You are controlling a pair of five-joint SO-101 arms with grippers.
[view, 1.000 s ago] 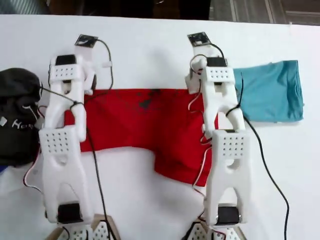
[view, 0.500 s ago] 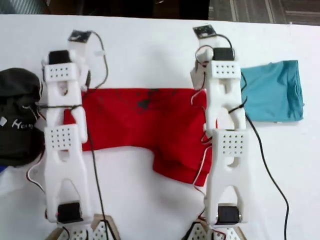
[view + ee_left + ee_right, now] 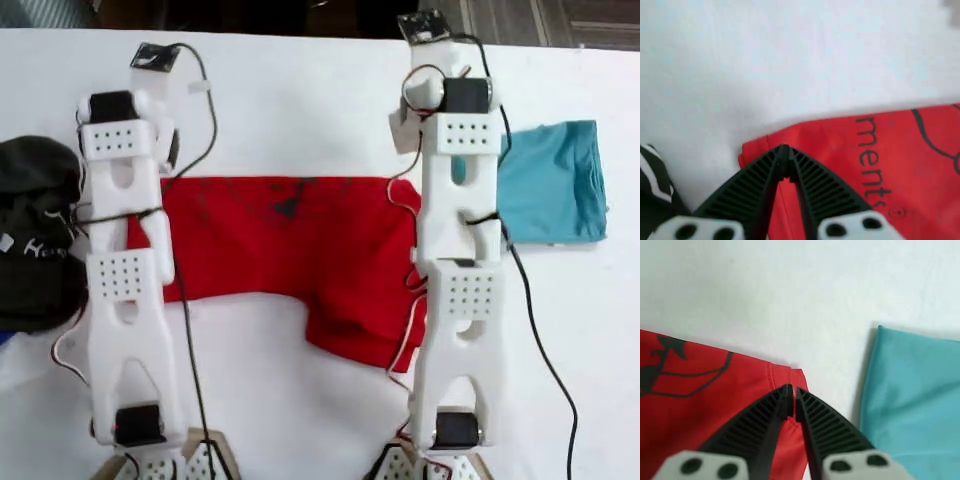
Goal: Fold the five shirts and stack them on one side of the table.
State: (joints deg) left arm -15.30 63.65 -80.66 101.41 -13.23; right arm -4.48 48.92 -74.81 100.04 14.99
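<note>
High view overhead; wrist views close (sharing red shirt [image 3: 290,240]).

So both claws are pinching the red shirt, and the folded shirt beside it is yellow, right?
No, the folded shirt is blue-green, not yellow; the high view shows it. The left claw and the right claw do not pinch the red shirt.

I have bare table [image 3: 300,110] to pass over along the top of the frame. A dark clothes pile [image 3: 35,235] blocks the left edge; the teal shirt [image 3: 555,180] crowds the middle right.
</note>
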